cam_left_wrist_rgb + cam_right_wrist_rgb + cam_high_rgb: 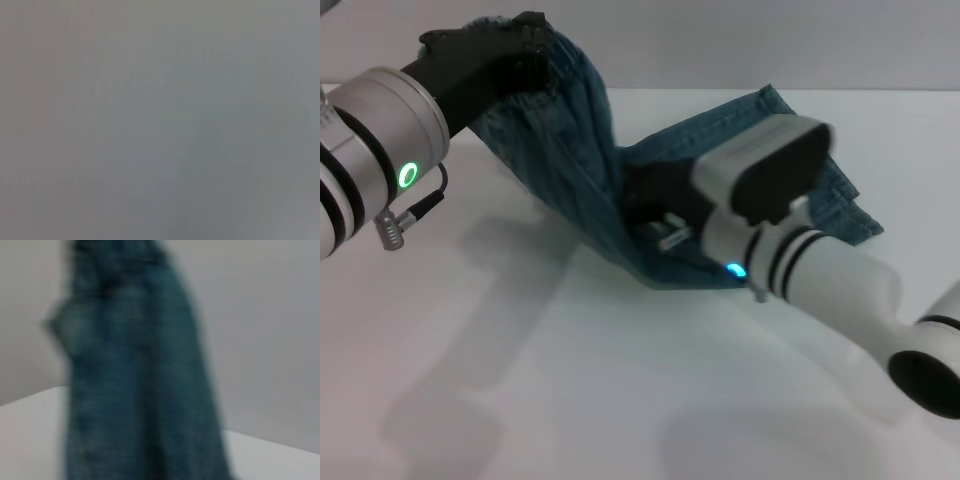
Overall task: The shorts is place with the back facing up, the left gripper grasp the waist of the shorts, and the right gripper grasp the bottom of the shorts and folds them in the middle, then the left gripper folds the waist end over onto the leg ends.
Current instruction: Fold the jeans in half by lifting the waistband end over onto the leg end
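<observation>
Shorts (580,160) lifted at upper left, clenched in left gripper (525,50); right gripper (655,215) closed on the shorts, frame centre.

A length of blue denim, the shorts (140,390), hangs close before the camera in soft focus, running from high up down to the white table (30,440). The cloth shows vertical folds and a bulge along one side. The table's surface appears on both sides of the cloth, with a plain grey wall (260,330) behind.
</observation>
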### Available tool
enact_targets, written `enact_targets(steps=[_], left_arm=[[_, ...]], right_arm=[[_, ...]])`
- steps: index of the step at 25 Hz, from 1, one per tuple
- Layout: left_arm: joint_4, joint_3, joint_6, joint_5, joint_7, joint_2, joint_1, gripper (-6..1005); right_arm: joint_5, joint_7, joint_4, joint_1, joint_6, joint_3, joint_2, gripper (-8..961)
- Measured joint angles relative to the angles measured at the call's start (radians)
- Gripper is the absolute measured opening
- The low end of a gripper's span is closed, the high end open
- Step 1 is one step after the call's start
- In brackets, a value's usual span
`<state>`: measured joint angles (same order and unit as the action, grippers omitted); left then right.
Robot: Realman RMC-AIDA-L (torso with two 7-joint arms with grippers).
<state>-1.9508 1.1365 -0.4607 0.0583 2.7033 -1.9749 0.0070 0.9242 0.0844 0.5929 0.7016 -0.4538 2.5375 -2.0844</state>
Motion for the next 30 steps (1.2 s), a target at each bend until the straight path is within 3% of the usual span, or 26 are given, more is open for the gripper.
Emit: enact_targets(steps=[12,21,30], left_arm=[[-0.025,-0.009,-0.003,0.000,0.012,-0.004,-0.005,7],[-0.025,-0.013,-0.003,0.000,0.012,-0.004,-0.007,7],[-0.024,-0.020,-0.001,0.000,0.012,-0.004,-0.008,8]], right_arm=[[0.002,0.004,-0.028,-0.050,-0.014,-0.042,-0.002,25],[0.000,0.014,0.074,-0.006,0.054,0.044,-0.007,26],[0.005,0.029,0.069,0.007,0.049,0.067,-0.007,28]])
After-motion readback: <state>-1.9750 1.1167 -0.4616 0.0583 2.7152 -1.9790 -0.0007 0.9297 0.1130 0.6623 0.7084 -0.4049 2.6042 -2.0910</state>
